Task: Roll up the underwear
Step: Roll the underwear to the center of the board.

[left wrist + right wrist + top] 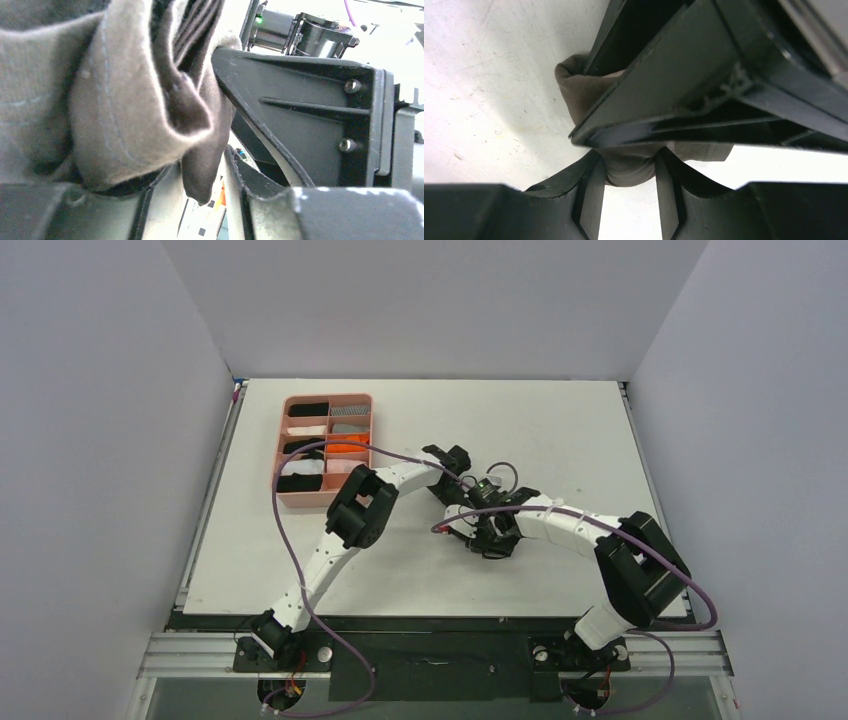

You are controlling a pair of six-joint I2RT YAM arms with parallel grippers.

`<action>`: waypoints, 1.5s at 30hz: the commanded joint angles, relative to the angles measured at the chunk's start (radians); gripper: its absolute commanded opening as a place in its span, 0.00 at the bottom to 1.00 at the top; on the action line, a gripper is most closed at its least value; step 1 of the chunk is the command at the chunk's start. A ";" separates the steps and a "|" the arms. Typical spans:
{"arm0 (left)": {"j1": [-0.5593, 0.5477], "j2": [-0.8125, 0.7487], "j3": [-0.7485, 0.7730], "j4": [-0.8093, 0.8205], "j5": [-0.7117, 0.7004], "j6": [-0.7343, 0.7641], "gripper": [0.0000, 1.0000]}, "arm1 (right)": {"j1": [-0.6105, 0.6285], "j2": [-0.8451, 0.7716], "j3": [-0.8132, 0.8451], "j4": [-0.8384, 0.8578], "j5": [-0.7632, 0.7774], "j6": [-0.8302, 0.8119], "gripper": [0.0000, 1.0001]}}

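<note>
I see the underwear [626, 170] as a dark grey-brown soft cloth, bunched into a thick, loose wad with several folded layers and stitched seams showing along one edge. It sits well apart from the tray [328, 397], off its near right corner, mostly hidden from overhead. One rounded end is pinched between the fingers of the right gripper [629, 156].

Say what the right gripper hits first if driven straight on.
The underwear, bunched between the fingers of the right gripper; close beyond, a finger of the left gripper, depth unclear.
</note>
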 commanded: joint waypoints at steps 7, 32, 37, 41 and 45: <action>0.063 -0.025 -0.003 -0.014 -0.144 0.053 0.50 | -0.048 0.029 0.003 -0.153 -0.249 0.023 0.00; 0.206 -0.368 -0.387 0.324 -0.149 0.006 0.66 | -0.312 0.271 0.250 -0.465 -0.578 -0.166 0.00; 0.221 -0.498 -0.532 0.453 -0.172 -0.025 0.72 | -0.351 0.392 0.357 -0.579 -0.645 -0.252 0.00; 0.231 -0.566 -0.614 0.539 -0.186 -0.025 0.73 | -0.374 0.492 0.443 -0.686 -0.682 -0.328 0.00; 0.231 -0.636 -0.683 0.584 -0.220 0.017 0.76 | -0.397 0.588 0.532 -0.834 -0.722 -0.417 0.00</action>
